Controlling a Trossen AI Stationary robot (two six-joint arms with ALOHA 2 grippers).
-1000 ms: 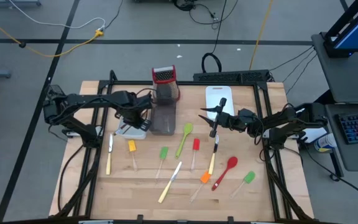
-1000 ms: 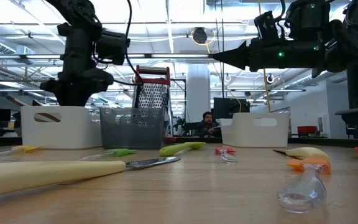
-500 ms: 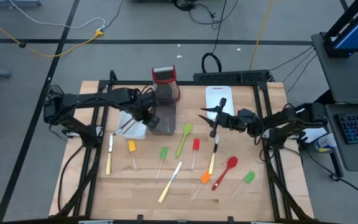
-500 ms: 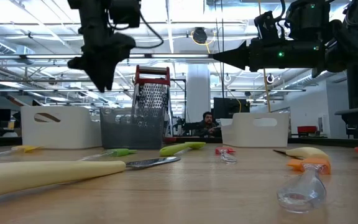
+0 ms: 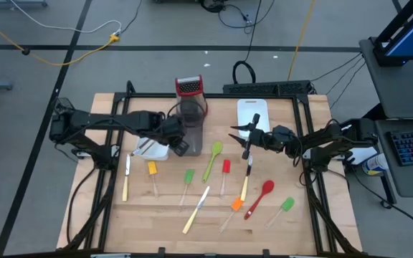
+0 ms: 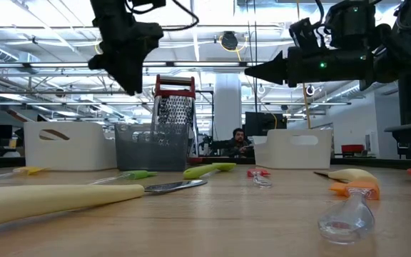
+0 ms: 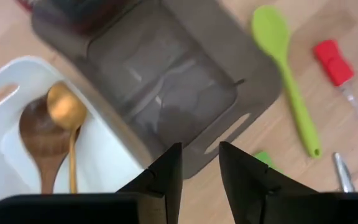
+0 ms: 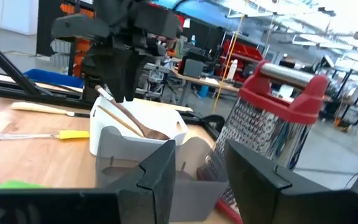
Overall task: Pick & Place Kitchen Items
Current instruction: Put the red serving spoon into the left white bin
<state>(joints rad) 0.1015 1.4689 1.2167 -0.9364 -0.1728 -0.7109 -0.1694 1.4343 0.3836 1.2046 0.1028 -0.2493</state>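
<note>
The left end effector point(image 5: 180, 145) hangs over the grey tray point(image 5: 190, 132), parted, grasping nothing. The right end effector point(image 5: 236, 133) hovers parted, empty. 2 wooden spoons point(image 7: 53, 134) lie in the white tray point(image 5: 156, 151); 10 utensils point(image 5: 211, 160) lie on the surface point(image 5: 113, 218).

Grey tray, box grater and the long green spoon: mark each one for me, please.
grey tray point(image 7: 166, 87), left wrist view, on its bare floor.
box grater point(image 6: 173, 114), low view, on its perforated metal face.
green spoon point(image 5: 216, 149), high view, on its bowl.
</note>
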